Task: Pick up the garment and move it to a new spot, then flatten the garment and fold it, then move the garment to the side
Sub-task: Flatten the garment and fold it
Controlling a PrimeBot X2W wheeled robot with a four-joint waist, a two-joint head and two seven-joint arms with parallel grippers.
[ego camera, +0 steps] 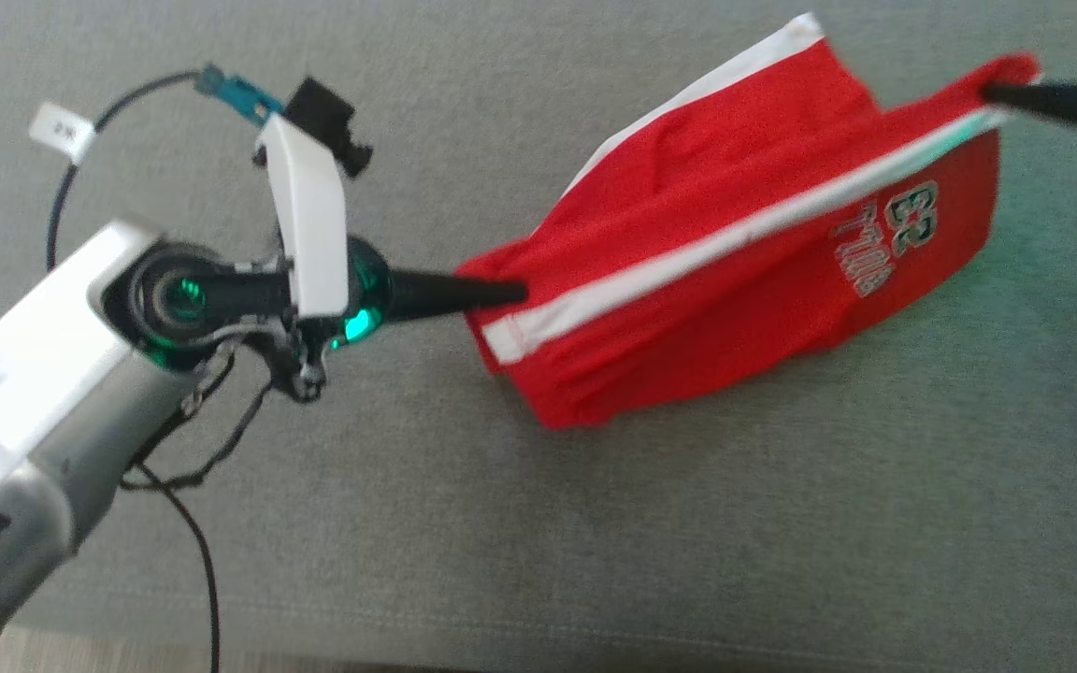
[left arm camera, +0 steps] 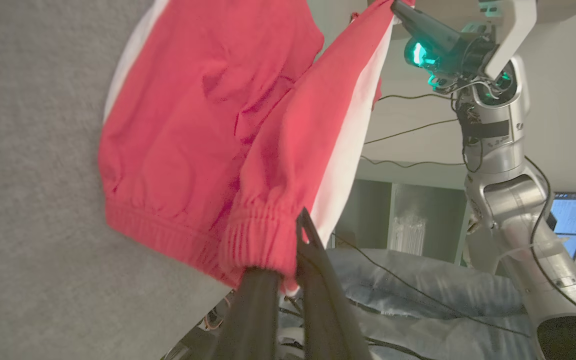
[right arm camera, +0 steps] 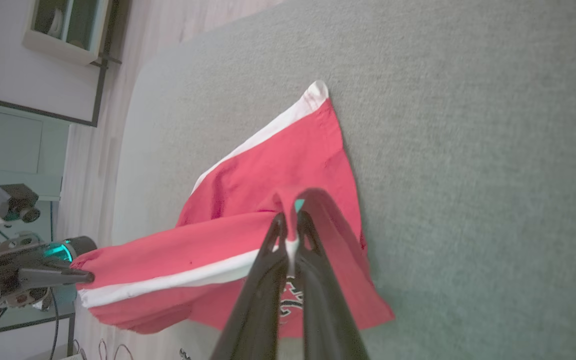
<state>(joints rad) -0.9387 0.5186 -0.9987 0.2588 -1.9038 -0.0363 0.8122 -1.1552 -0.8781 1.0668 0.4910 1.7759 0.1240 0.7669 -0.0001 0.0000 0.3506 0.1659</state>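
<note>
Two grippers shared the red garment (ego camera: pixel 735 280) — left gripper (ego camera: pixel 518 293) pinched shut on the gathered waistband corner, right gripper (ego camera: pixel 989 92) clamped shut on the far hem corner — so the white-striped edge ran taut between them, probably to spread the cloth before flattening. Its lower folds sagged onto the grey padded surface (ego camera: pixel 501 523). The head view gave the printed lettering (ego camera: pixel 884 243) plainly, where the left wrist view offered instead the elastic gathers (left arm camera: pixel 263 235) and a lit screen (left arm camera: pixel 573 220) beyond the right arm.
</note>
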